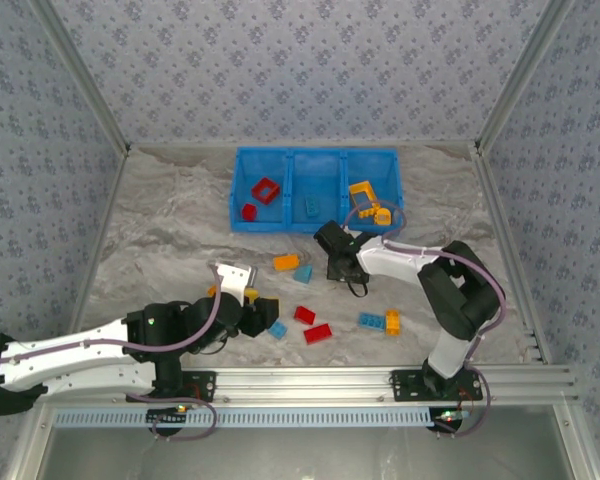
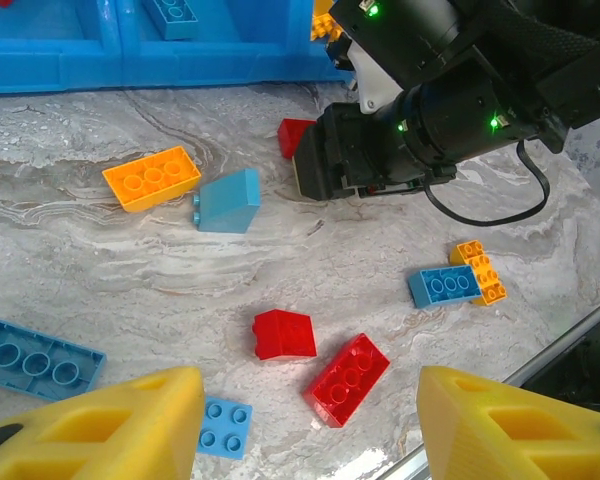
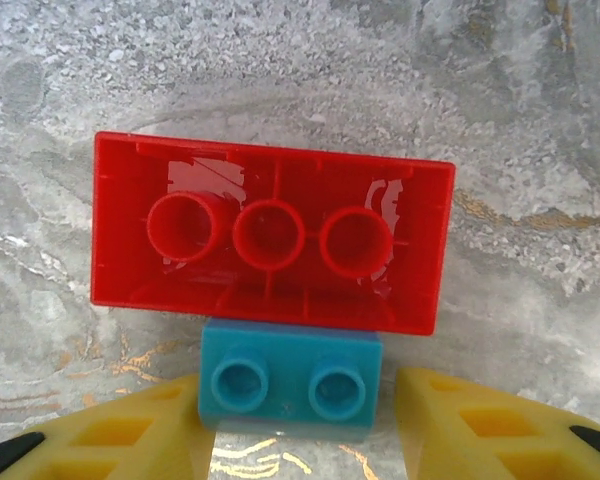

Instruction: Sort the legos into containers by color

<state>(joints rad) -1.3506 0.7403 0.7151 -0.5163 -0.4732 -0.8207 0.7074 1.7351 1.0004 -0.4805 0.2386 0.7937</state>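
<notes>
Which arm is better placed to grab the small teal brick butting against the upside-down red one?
Right. The right gripper straddles the teal brick, with a yellow finger on each side. The left gripper is open over other loose bricks nearer the front edge.

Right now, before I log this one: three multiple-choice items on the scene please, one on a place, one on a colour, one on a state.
1. The red frame lies in the bin's: A left compartment; B middle compartment; C right compartment.
2. The brick in the middle compartment is: A red; B blue; C orange.
3. The left gripper is: A shut on a red brick; B shut on an orange brick; C open and empty.
Key: 1 A, the top view shows it there; 2 B, it is light blue; 3 C, its fingers stand wide apart with nothing between.
</notes>
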